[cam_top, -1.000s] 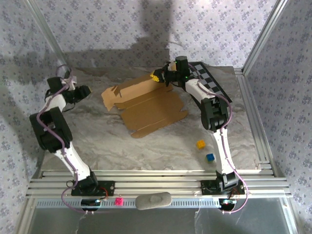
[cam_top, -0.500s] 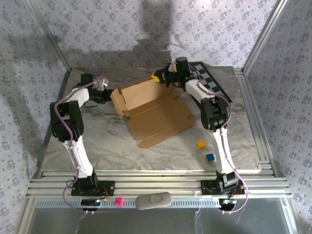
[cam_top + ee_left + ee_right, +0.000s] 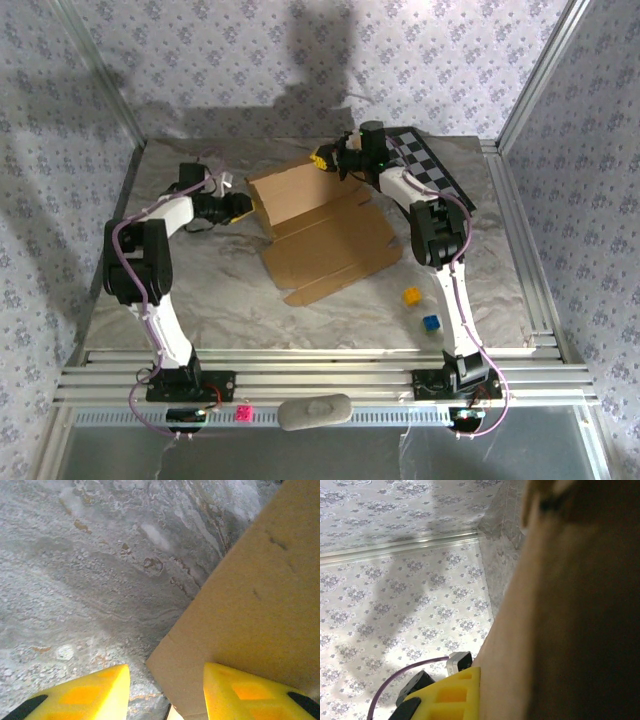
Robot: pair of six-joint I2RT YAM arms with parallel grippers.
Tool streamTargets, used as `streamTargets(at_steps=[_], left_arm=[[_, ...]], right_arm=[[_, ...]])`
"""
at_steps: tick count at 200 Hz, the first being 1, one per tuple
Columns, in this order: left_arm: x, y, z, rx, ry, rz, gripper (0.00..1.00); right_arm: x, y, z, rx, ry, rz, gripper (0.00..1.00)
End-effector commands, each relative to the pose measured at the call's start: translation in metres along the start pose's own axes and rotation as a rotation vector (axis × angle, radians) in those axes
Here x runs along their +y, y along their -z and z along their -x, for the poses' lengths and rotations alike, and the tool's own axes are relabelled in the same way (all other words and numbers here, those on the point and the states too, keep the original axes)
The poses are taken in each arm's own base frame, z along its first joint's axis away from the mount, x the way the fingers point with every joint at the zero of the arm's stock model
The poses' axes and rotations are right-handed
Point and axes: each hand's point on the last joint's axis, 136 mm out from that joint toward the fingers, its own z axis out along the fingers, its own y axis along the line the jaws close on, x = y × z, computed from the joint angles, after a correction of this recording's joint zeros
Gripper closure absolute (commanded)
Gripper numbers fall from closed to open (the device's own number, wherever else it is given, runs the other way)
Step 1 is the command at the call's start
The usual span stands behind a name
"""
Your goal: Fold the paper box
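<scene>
Right gripper (image 3: 323,158) clamps paper box (image 3: 335,240) far edge; left gripper (image 3: 243,208) half-open astride its left edge; checkered board (image 3: 428,172) just beyond.

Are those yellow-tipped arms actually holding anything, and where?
The right tool pinches the paper box at its far raised edge. The left tool is open at the flap's left side, gripping nothing.

The paper box (image 3: 320,225) is plain brown cardboard. The surface (image 3: 220,290) is grey, veined like marble. The board (image 3: 425,170) is checkered black and white. One cube (image 3: 411,296) is yellow, the other cube (image 3: 431,323) blue. The left gripper (image 3: 166,695) is black with yellow fingertips. The walls (image 3: 200,60) carry a pale grey floral print.
</scene>
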Motion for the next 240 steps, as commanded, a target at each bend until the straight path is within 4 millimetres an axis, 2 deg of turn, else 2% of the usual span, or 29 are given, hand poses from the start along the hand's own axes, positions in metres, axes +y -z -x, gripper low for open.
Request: streamTargets(at_steps=[1,68,135,165,185,211,240], left_arm=[[-0.021,0.004,0.017,-0.05,-0.055,-0.01,0.56],[-0.036,0.018,0.008,-0.089,-0.099,0.034,0.5],[-0.039,0.025,0.005,-0.11,-0.122,0.051,0.49],[-0.036,0.028,0.007,-0.112,-0.139,0.08,0.48],[-0.03,0.026,0.009,-0.113,-0.146,0.108,0.48],[-0.021,0.022,0.011,-0.111,-0.153,0.145,0.48],[-0.017,0.016,0.016,-0.106,-0.158,0.16,0.5]], right_arm=[[-0.009,0.0,0.004,-0.02,-0.01,-0.008,1.0],[0.003,0.008,0.005,-0.053,0.01,0.04,1.0],[0.039,0.013,0.008,-0.089,0.111,0.224,1.0],[0.05,0.008,0.006,-0.066,0.139,0.271,1.0],[0.046,0.004,0.001,-0.041,0.145,0.277,1.0],[0.026,0.002,-0.004,-0.024,0.128,0.255,1.0],[0.015,0.003,-0.008,-0.009,0.138,0.253,1.0]])
